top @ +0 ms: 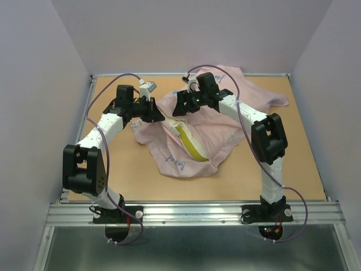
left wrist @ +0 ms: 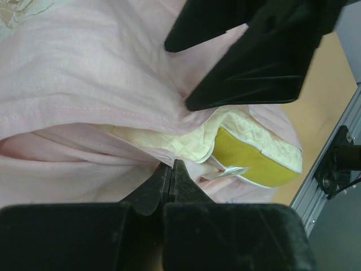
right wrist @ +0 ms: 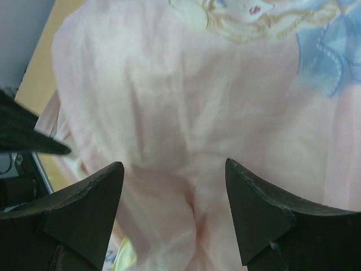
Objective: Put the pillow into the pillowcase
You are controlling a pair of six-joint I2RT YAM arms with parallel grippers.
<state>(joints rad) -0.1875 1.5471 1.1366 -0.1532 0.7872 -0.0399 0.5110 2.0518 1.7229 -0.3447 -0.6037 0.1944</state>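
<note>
left arm [top: 84,166]: bolted at the near edge toward 7 o'clock; elbow raised high, forearm reached toward 1 o'clock.
right arm [top: 269,141]: bolted toward 5 o'clock; elbow raised high, forearm bent toward 10 o'clock.
bench [top: 282,164]: tan board; the cloth heap is carried at its middle.
pillow [top: 189,144] [left wrist: 259,164]: tucked under the pink cloth, with only a cream corner and the yellow band exposed at the heap's 6 o'clock side.
pillowcase [top: 225,130] [left wrist: 84,84] [right wrist: 186,101]: pale pink, rumpled, draped over the pillow and spread toward 1 o'clock.
left end effector [top: 153,110] [left wrist: 171,169]: closed; a pillowcase fold is pinched at the heap's 10 o'clock edge.
right end effector [top: 183,104] [right wrist: 174,166]: jaws spread wide over the pink cloth at 12 o'clock; nothing is gripped.
</note>
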